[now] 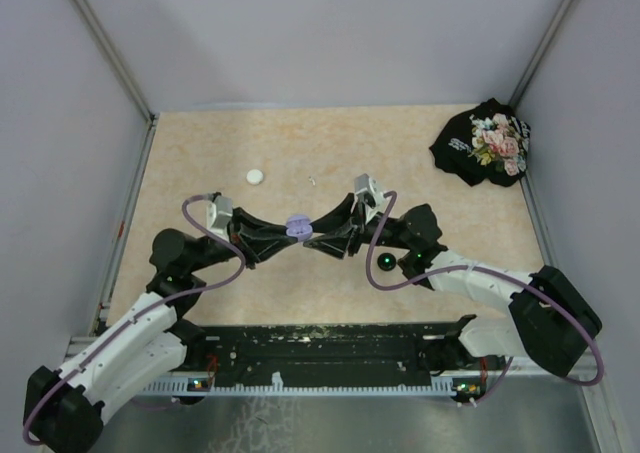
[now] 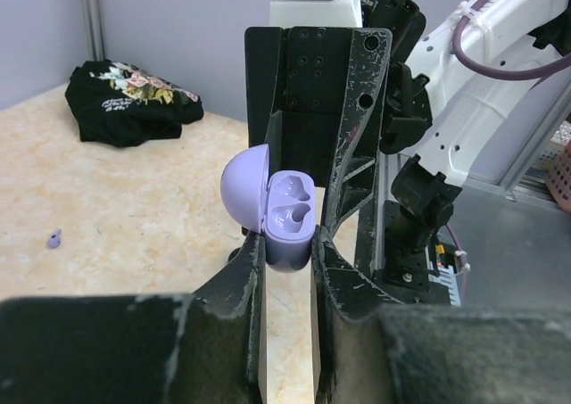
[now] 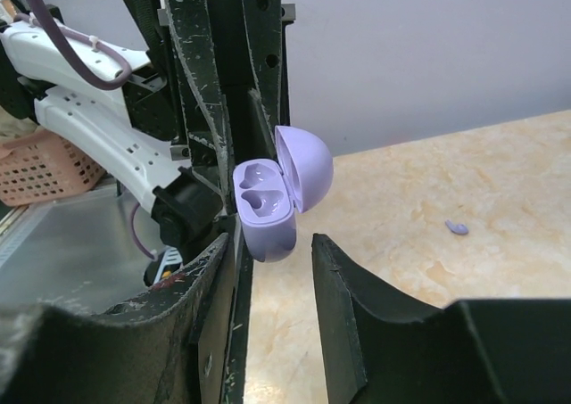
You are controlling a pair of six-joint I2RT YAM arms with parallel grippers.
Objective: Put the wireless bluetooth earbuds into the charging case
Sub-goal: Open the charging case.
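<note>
Left tool [image 2: 287, 254] clamps charging case [image 2: 290, 215], opening upward.

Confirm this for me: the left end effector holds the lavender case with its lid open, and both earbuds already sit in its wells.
Not right. The left end effector does hold the lavender case with its lid open, but both wells are empty, as the left wrist view shows. One purple earbud lies loose on the table.
</note>
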